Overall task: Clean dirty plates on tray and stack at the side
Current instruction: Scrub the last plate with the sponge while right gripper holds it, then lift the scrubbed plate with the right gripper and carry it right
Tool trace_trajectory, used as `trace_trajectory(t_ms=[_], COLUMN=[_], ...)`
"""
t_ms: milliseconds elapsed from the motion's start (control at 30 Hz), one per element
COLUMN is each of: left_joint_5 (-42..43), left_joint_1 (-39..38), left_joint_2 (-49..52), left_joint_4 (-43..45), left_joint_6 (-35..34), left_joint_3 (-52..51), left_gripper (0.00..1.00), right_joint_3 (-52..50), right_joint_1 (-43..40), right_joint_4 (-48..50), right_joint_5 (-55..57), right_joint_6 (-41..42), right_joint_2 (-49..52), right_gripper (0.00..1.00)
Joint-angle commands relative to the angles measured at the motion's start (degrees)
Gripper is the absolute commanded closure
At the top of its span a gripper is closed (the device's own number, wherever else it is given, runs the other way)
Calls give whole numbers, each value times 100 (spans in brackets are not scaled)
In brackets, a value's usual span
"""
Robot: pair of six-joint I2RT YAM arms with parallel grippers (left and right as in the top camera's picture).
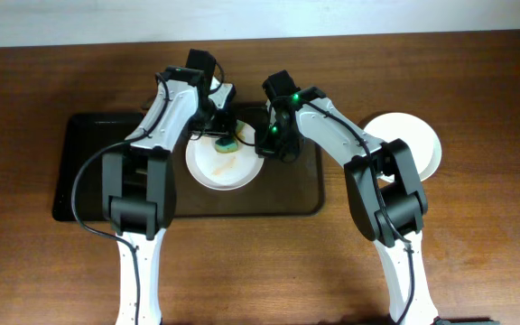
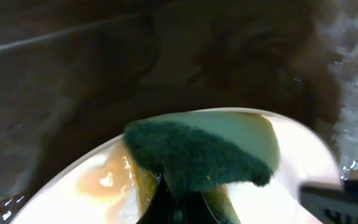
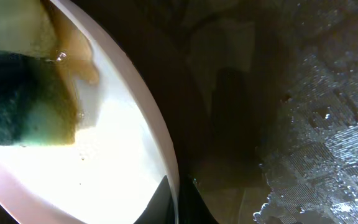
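A white dirty plate (image 1: 225, 166) with brown-orange sauce streaks lies in the middle of the dark brown tray (image 1: 88, 194). My left gripper (image 1: 227, 140) is shut on a green-and-yellow sponge (image 1: 228, 143) pressed on the plate's far rim; the sponge (image 2: 194, 152) covers sauce on the plate (image 2: 303, 165). My right gripper (image 1: 264, 144) is shut on the plate's right rim (image 3: 163, 149), one finger inside and one outside (image 3: 178, 202). White plates (image 1: 409, 144) sit on the table to the right of the tray; I cannot tell how many.
The wet tray floor (image 3: 316, 143) carries water droplets and foam beside the plate. The brown wooden table (image 1: 477, 244) surrounds the tray. Both arms cross over the tray's far half.
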Motion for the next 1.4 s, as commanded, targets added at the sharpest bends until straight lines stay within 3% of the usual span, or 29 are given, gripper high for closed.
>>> trace_trajectory(t_ms=[0, 67, 167, 333, 433, 533, 667, 800, 900, 1000, 1067, 1133, 1300, 1367], left_joint_5=[-2586, -3171, -2809, 688, 1637, 1375, -315, -2306, -3123, -2461, -881, -136, 365, 365], left_joint_1=[92, 92, 70, 48, 44, 39, 50, 87, 87, 87, 90, 120, 562, 787], left_joint_2=[160, 160, 160, 160, 160, 162, 162, 160, 160, 160, 160, 160, 160, 160], left_joint_4=[-452, -933, -1478, -1631, -1224, -481, 249, -282, -824, -1539, -1958, -2269, -2603, -2511], left_joint_6=[-741, -863, -855, 673, 800, 203, -850, -990, -1060, -1014, 66, 356, 201, 81], left_joint_3=[-46, -46, -46, -46, -46, -48, -48, -46, -15, 428, 1073, 1746, 3414, 3635], left_gripper=[99, 99, 99, 99, 99, 99, 99, 99, 99, 99, 99, 99, 99, 99], right_joint_3=[-201, -201, -201, -203, -201, -201, -201, -201, -201, -201, -201, -201, -192, -151], right_joint_1=[-11, -11, -11, -11, -11, -11, -11, -11, -11, -11, -11, -11, -33, -68], right_joint_4=[-120, -122, -111, -111, -111, -114, -114, -120, -118, -118, -120, -122, -129, -243], right_joint_5=[352, 352, 350, 350, 350, 350, 352, 350, 350, 306, 286, 282, 44, 39], right_joint_6=[-2, -4, -4, -4, -4, -4, -4, -4, -4, -4, -7, -7, -122, -140], right_joint_2=[184, 184, 184, 184, 184, 184, 184, 184, 184, 184, 184, 184, 168, 76], right_gripper=[96, 96, 96, 96, 96, 96, 96, 96, 96, 96, 96, 96, 96, 96])
